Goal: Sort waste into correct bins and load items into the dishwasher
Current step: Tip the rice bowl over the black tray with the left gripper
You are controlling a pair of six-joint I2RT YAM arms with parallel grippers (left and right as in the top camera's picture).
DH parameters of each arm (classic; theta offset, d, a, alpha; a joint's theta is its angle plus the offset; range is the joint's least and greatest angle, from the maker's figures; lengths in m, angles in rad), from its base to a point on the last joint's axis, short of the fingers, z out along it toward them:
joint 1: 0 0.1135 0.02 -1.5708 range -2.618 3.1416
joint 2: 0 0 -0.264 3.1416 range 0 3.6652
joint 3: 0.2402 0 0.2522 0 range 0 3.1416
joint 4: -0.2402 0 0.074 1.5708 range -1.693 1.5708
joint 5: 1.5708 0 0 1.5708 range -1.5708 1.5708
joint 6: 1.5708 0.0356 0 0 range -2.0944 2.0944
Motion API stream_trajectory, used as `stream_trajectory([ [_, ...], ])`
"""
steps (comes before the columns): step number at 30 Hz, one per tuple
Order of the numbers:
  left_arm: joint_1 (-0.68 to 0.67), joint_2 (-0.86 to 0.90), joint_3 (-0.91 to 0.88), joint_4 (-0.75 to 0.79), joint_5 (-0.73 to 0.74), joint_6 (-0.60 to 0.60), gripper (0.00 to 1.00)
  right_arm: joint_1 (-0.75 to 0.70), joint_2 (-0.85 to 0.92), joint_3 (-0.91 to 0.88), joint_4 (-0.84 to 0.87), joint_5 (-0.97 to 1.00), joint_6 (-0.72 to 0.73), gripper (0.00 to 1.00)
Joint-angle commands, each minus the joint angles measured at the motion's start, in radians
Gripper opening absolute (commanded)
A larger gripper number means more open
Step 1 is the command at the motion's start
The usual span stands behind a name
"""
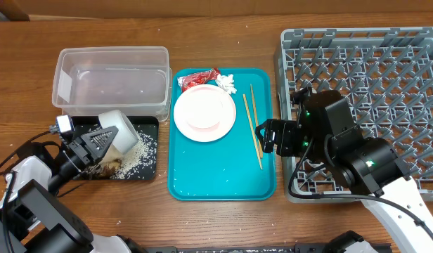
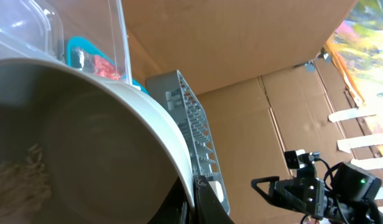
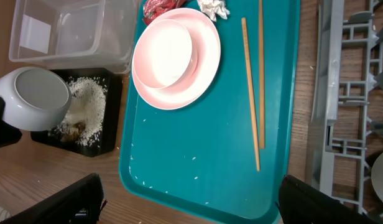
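Currently the left gripper [image 1: 104,140] is clamped on the rim of the white bowl [image 1: 120,129], one dark finger showing against the rim in the left wrist view. The bowl is tipped over, its base facing up and its mouth turned down toward the black tray [image 1: 150,125]. A few grains cling inside the bowl in the left wrist view. Rice [image 1: 137,154] lies spread over the tray's right half, and brown scraps [image 1: 107,167] sit in a small heap at its lower left, just under the bowl. The clear tub [image 1: 111,79] stands just behind the black tray, their edges touching or nearly so. To the right is the teal tray [image 1: 223,179], which carries the plate [image 1: 204,112] in its upper left part. The red wrapper [image 1: 197,77] and the tissue [image 1: 226,83] lie side by side at the plate's far edge. The two chopsticks [image 1: 252,125] lie lengthwise along the teal tray's right side, roughly parallel. The right gripper [image 1: 263,135] hangs above that right edge near the chopsticks, its fingers spread wide and gripping nothing, as the right wrist view shows. The grey rack [image 1: 375,77] fills the right of the table [image 1: 223,28], just beside the teal tray.
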Motion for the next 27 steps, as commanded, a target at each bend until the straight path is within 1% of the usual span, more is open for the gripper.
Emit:
stream_trajectory([
  [1, 0.001, -0.003, -0.018, -0.007, 0.040, 0.045, 0.04, -0.002, 0.003, 0.025, 0.000, 0.011, -0.006, 0.92],
  [10, 0.000, -0.003, -0.018, -0.048, 0.040, 0.046, 0.04, -0.002, 0.003, 0.025, 0.000, 0.011, -0.006, 0.92],
  [12, 0.000, -0.003, -0.018, -0.040, 0.017, 0.105, 0.04, -0.002, 0.003, 0.025, -0.001, 0.011, -0.006, 0.92],
  [13, 0.000, -0.003, -0.018, -0.025, -0.013, 0.100, 0.04, -0.002, 0.003, 0.025, -0.001, 0.011, -0.006, 0.92],
  [15, -0.004, -0.003, -0.018, -0.057, -0.022, 0.029, 0.04, -0.002, 0.003, 0.025, -0.002, 0.010, -0.006, 0.93],
  [17, -0.019, -0.006, -0.018, -0.145, -0.022, 0.081, 0.04, -0.002, 0.003, 0.025, -0.005, 0.011, -0.007, 0.94],
  [20, -0.056, -0.010, -0.017, -0.269, -0.034, 0.236, 0.04, -0.002, 0.003, 0.025, -0.003, 0.011, -0.006, 0.95],
  [21, -0.064, -0.013, -0.016, -0.298, -0.037, 0.266, 0.04, -0.002, 0.003, 0.025, -0.002, 0.011, -0.006, 0.95],
  [25, -0.095, -0.042, 0.012, -0.415, -0.060, 0.366, 0.04, -0.002, 0.003, 0.025, -0.008, 0.011, -0.006, 0.95],
  [27, -0.104, -0.062, 0.043, -0.455, -0.079, 0.383, 0.04, -0.002, 0.003, 0.025, -0.012, 0.011, -0.006, 0.95],
])
